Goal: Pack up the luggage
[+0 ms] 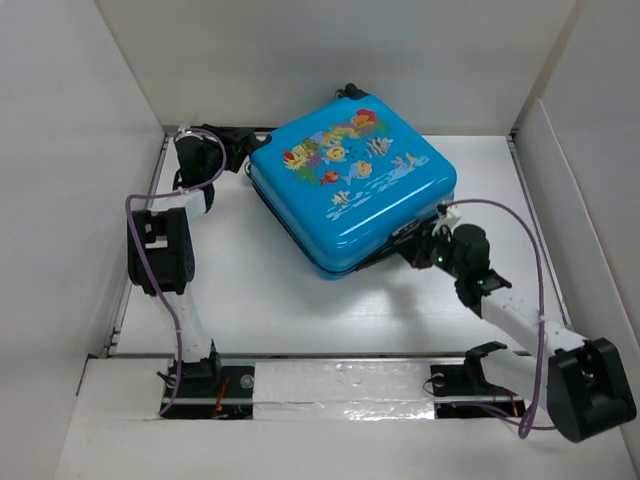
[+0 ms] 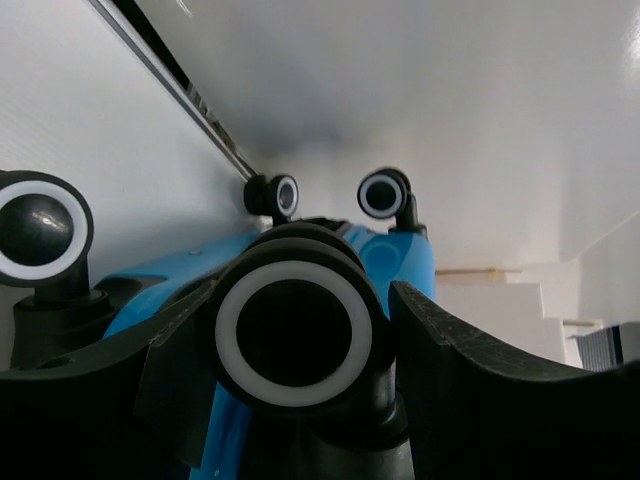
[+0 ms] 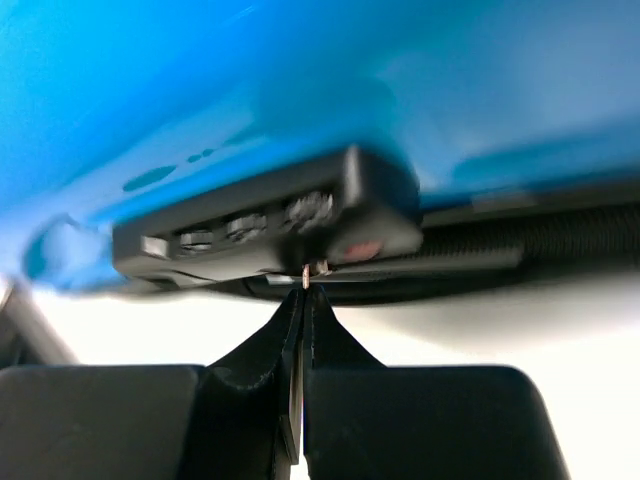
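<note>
The luggage (image 1: 350, 185) lies flat and closed on the white bench (image 1: 260, 300), towards the far middle, turned at an angle so that one corner points at my bases. Its bright blue shell faces up, showing a print of cartoon fish and coral (image 1: 345, 150); I can make out pictures there but no letters. My left claw (image 2: 300, 290) is at the case's far-left corner, closed around one caster wheel (image 2: 293, 333), black with a white ring, which fills the space between my two fingers (image 2: 470, 400). Past it my left wrist camera sees the blue underside and three more wheels of the same kind: one at the left edge (image 2: 40, 228) and two further off (image 2: 283, 194) (image 2: 384, 193). My right claw (image 3: 303, 285) is at the near-right edge of the case, just under the shell. Its fingers are pressed together, pinching a small metal tab (image 3: 312, 268) right below the black lock block (image 3: 270, 225). That block carries three little dials in a row and a red button (image 3: 362, 248); the dials are too blurred for me to read any digits. A black zipper track (image 3: 560, 245) runs off to the right of the lock along the seam of the case.
</note>
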### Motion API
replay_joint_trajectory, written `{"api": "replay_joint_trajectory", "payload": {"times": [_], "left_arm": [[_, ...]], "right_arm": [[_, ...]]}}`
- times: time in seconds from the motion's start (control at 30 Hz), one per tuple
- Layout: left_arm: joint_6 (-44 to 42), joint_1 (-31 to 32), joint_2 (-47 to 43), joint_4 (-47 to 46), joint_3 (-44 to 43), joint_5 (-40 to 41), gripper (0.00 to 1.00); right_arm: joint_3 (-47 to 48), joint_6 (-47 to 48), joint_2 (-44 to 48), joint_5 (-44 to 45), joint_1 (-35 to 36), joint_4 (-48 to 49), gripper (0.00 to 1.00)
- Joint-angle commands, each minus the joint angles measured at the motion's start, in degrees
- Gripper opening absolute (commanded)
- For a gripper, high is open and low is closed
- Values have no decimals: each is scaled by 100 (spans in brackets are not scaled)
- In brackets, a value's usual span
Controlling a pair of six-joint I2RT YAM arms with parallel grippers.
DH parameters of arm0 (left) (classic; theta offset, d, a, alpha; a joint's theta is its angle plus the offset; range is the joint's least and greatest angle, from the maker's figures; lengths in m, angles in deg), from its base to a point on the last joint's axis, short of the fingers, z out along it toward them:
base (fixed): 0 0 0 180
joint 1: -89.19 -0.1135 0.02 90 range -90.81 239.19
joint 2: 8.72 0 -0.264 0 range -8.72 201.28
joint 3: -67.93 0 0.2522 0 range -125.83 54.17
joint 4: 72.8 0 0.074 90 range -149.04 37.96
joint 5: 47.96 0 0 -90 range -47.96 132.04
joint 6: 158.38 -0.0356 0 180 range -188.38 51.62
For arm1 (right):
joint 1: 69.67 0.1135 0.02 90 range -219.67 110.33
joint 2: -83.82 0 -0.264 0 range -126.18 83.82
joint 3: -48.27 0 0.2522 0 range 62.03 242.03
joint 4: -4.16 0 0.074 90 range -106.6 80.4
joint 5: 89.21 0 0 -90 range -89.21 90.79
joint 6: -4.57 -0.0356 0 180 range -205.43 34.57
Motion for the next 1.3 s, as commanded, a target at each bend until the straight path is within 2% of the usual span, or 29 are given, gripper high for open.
{"api": "replay_joint_trajectory", "payload": {"times": [0.0, 0.07, 0.1, 0.17, 0.2, 0.23, 0.27, 0.33, 0.4, 0.43, 0.53, 0.57, 0.6, 0.63, 0.73, 0.87, 0.97, 1.03, 1.1, 1.13, 1.17, 1.2, 1.23, 1.27], "left_arm": [[-194, 94, -942, -801, 340, 17, 0], [-185, 147, -1101, -784, 508, 167, 0], [-194, 199, -1267, -784, 683, 342, 0], [-212, 200, -1409, -784, 842, 501, 0], [-203, 261, -1479, -766, 982, 658, 0], [-194, 261, -1601, -757, 1053, 730, 0], [-168, 261, -1664, -757, 1115, 809, 0], [-194, 313, -1830, -775, 1247, 985, 0], [-299, 314, -1875, -731, 1239, 1029, 0], [-317, 314, -1875, -661, 1221, 1020, 0], [-561, 314, -1910, -696, 1230, 968, 0], [-676, 314, -1919, -617, 1195, 985, 6], [-956, 314, -1928, -564, 1021, 959, 36], [-959, 314, -1928, -468, 906, 941, 50], [-1520, 130, -1972, 41, 396, 959, 81], [-2056, 6, -2235, 1014, -193, 1344, 90], [-2400, 6, -2586, 1220, -413, 1731, 97], [-2461, 6, -2885, 1273, -466, 1899, 99], [-2471, 6, -3096, 1282, -423, 1987, 99], [-2427, 206, -3358, 1238, -275, 2022, 96], [-2409, 356, -3543, 1064, -125, 2074, 89], [-2365, 549, -3980, 888, 346, 2171, 77], [-2182, 821, -4246, 634, 655, 2259, 29], [-2128, 1459, -4474, 170, 989, 2320, 11]], "right_arm": [[1207, 256, -263, -449, -457, 1048, 0], [972, 230, -484, -521, -142, 1152, 0], [780, 116, -510, -416, 321, 1223, 0], [1, -286, -511, -83, 816, 1801, 0], [-292, -907, -493, -12, 1071, 2152, 0], [-582, -1226, -458, 163, 1717, 2964, 0], [-994, -1517, -397, 783, 2080, 3260, 0], [-998, -1730, -361, 1436, 2888, 3168, 0], [-658, -1364, -379, 2297, 2989, 2711, 0], [-551, -1187, -396, 2396, 2911, 2456, 0], [-321, -887, -291, 1644, 1981, 2436, 0], [-251, -817, -256, 1276, 1509, 2332, 0], [-33, -668, -134, 1098, 1286, 2026, 0], [82, -589, -81, 966, 1101, 2023, 0], [538, -299, 60, 483, 363, 1358, 0], [882, -61, 17, -176, -367, 1145, 0], [1041, 62, -193, -458, -745, 1004, 0], [1085, 89, -308, -634, -851, 1039, 0], [1120, 89, -440, -775, -913, 1048, 0], [1129, 63, -458, -784, -913, 1065, 0], [1120, 45, -467, -802, -913, 1091, 0], [1120, 36, -475, -828, -913, 1100, 0], [1112, -7, -458, -854, -913, 1100, 0], [1085, -34, -441, -916, -913, 1083, 0]]}}
